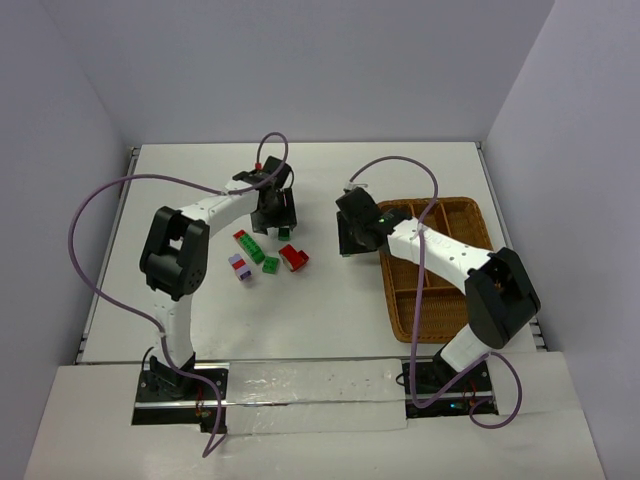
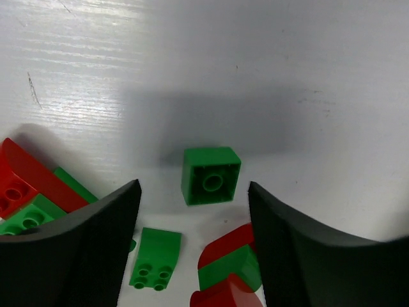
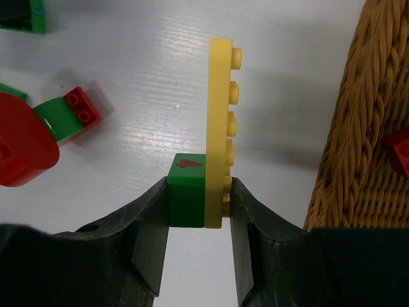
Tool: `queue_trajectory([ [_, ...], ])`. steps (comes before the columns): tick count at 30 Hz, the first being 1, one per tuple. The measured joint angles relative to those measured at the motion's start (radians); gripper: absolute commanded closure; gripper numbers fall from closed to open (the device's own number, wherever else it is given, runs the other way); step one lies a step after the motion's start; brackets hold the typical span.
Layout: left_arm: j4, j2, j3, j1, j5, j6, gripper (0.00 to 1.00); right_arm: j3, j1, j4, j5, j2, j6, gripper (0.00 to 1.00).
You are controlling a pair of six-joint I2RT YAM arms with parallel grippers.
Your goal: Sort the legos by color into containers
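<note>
Right wrist view, nearest first: right gripper [image 3: 198,208] pinching a green brick [image 3: 186,192] with a long yellow plate [image 3: 219,115] stuck to its side, the plate standing on edge, studs facing the wicker tray [image 3: 345,128]. Held just beside the tray's wall, not yet over it. Inside the tray, at the frame's edge, one red piece [image 3: 397,150]. Off to the left on the table [image 3: 140,77], a rounded red piece [image 3: 22,147] and a small green-and-red one [image 3: 67,115].

Left wrist view: left gripper [image 2: 192,190] spread wide, gripping nothing, low over the table. Close in, a green sloped piece [image 2: 156,259] and a red-and-green cluster [image 2: 227,265]. Level with the fingertips and reaching a little beyond them, a square green brick [image 2: 211,174], hollow side up. At the left, a red and green stack [image 2: 29,192].

Top view: loose legos between the two arms, among them a purple-and-red brick [image 1: 240,267], well apart from the tray on the right.

Judged as two steps at once. On the right, holding the piece out for the left gripper: next, let go once the left has closed on it. With two colours joined, cannot tell which compartment fits; may call for splitting first. On the left, heading for the piece in the right gripper: next, reach over to it, then close.
</note>
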Motion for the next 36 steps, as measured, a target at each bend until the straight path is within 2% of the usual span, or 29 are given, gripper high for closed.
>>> queue_trajectory([
  [3,-0.030,0.001,0.030,-0.002,-0.001,0.009,0.16,0.012,0.000,-0.004,-0.002,0.000,0.000,0.92],
  [10,-0.059,-0.056,0.117,0.003,0.048,0.043,0.21,0.057,0.000,-0.012,-0.008,-0.006,-0.007,0.93],
  [15,0.044,-0.210,0.045,0.045,0.287,0.029,0.14,0.032,0.005,0.038,-0.076,-0.061,-0.068,0.92],
  [18,0.157,-0.284,-0.039,0.094,0.473,-0.013,0.02,0.009,0.021,0.064,-0.110,-0.108,-0.112,0.92],
  [23,0.328,-0.299,-0.172,0.124,0.706,-0.089,0.01,-0.026,0.036,0.100,-0.150,-0.163,-0.162,0.93],
  [29,0.400,-0.293,-0.216,0.083,0.824,-0.138,0.01,-0.043,0.036,0.134,-0.189,-0.181,-0.181,0.92],
  [36,0.492,-0.292,-0.249,0.047,0.870,-0.200,0.03,-0.043,0.038,0.143,-0.212,-0.181,-0.185,0.92],
])
